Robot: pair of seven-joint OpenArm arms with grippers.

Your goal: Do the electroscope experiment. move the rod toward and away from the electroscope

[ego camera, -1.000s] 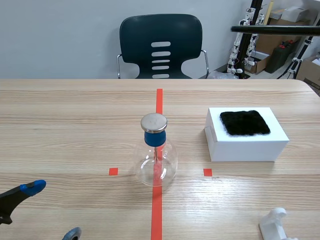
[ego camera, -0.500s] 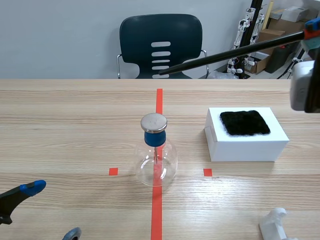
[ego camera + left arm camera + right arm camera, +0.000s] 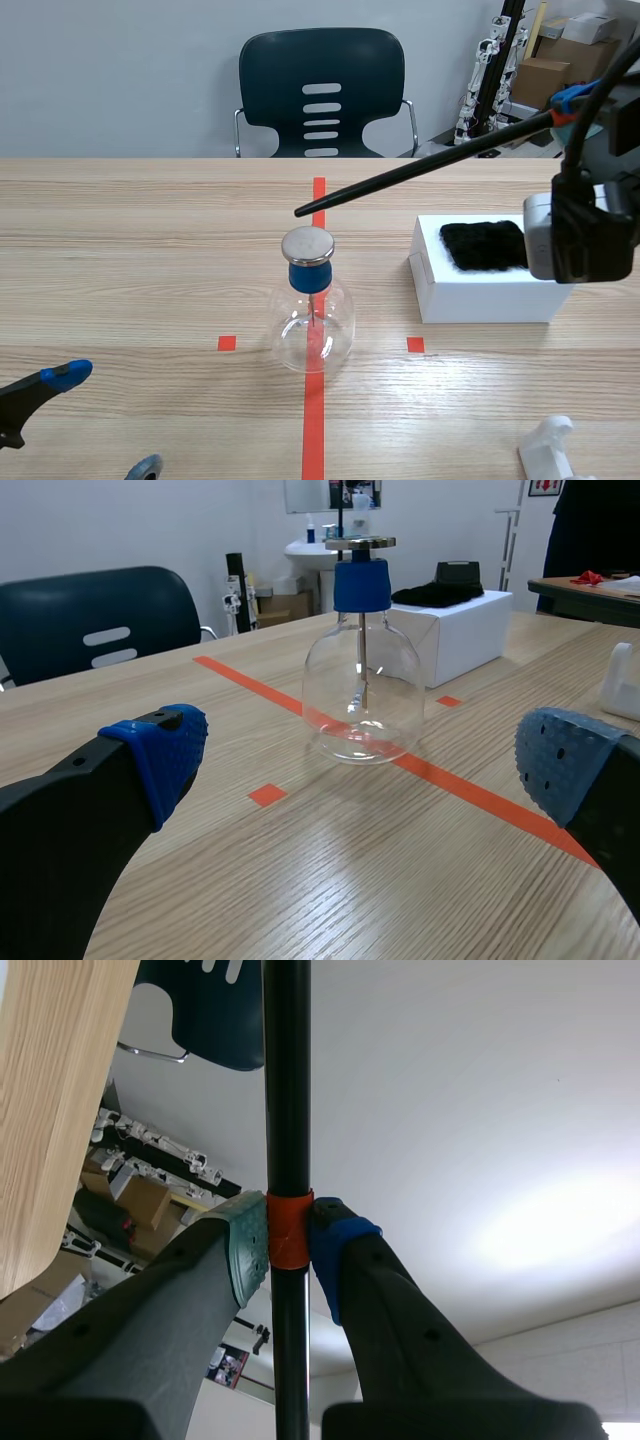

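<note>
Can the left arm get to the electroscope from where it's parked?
Probably yes. The left gripper is open, the electroscope stands ahead of it, and only bare table lies between. The tip of the rod hangs just behind the metal cap, so a low approach looks free.

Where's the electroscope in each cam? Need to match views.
Scene view: electroscope at centre, on the red tape line, left of the white box.
Left wrist view: electroscope ahead of the open left fingers, on the tape line.
Right wrist view: not in it; the rod sits clamped between the right fingers.
Shared landmark: dark chair beyond the table.
</note>
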